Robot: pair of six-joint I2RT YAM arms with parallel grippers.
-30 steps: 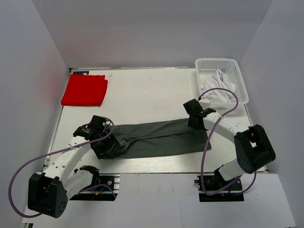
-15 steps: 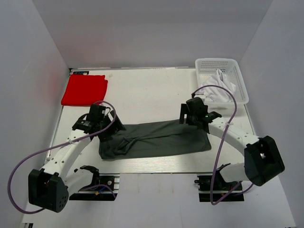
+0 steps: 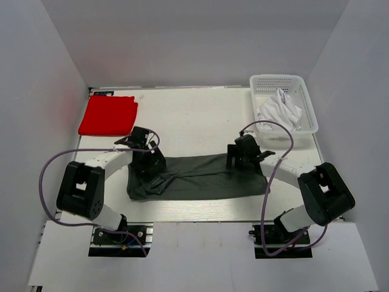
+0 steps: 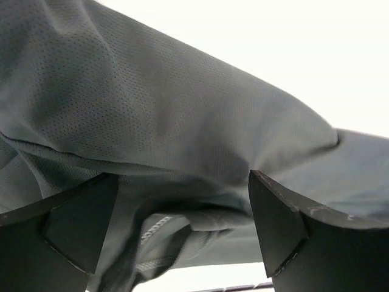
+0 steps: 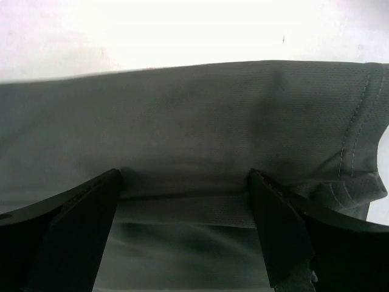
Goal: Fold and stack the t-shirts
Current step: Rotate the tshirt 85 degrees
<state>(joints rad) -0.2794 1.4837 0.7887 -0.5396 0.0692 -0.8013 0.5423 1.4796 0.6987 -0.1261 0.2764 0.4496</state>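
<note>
Top external view, from the left: a red t-shirt (image 3: 108, 115) lies folded into a neat, flat rectangle at the far-left corner of the pale table (image 3: 194, 115). Just behind it a small dark sticker (image 3: 100, 93) sits on the table edge, its writing too small to read.

The left claw (image 3: 148, 159) is down on the left end of the dark grey t-shirt (image 3: 200, 177), which lies as a long, low band across the middle of the table, rumpled and bunched at that end. In the left wrist view its black, wedge-shaped fingers (image 4: 73, 225) stand wide apart. Soft folds of fine, pinhole-mesh knit bulge in the gap, but nothing is pinched.

The right claw (image 3: 241, 155) rests at the shirt's far edge towards its right end. In the right wrist view its jaws are spread just as wide, straddling a flat fold of the same grey knit without clamping it. A stitched seam runs down the cloth on the right.

At the far-right corner stands a white plastic lattice basket (image 3: 276, 78), rectangular, with a crumpled white t-shirt (image 3: 278, 109) heaped inside.
</note>
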